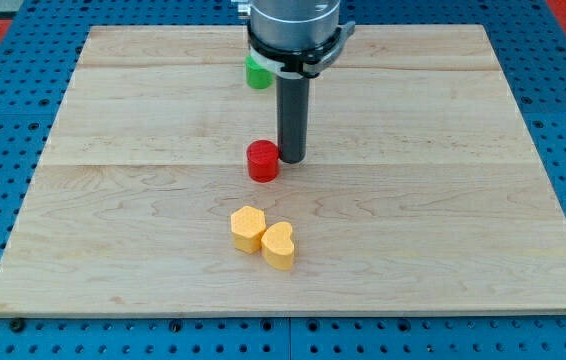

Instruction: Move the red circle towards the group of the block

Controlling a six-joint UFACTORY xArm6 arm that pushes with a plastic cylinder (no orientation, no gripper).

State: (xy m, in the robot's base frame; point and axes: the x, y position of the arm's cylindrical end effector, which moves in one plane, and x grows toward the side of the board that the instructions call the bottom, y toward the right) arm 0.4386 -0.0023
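Blocks come first at the view's left of centre: two yellow pieces, a yellow hexagon-like block (248,228) and a yellow heart (279,245), sit touching near the view's bottom, and I judge them the group meant. Above them, apart, stands the red circle (262,160), roughly mid-board. A green block (258,72) shows near the view's top, partly hidden by the arm. Just right of the red circle and slightly behind it, my tip (292,160) rests touching or nearly touching it; being a bare rod, it holds nothing. That placement suits a push toward the view's bottom-left, though the yellows lie nearly straight below.
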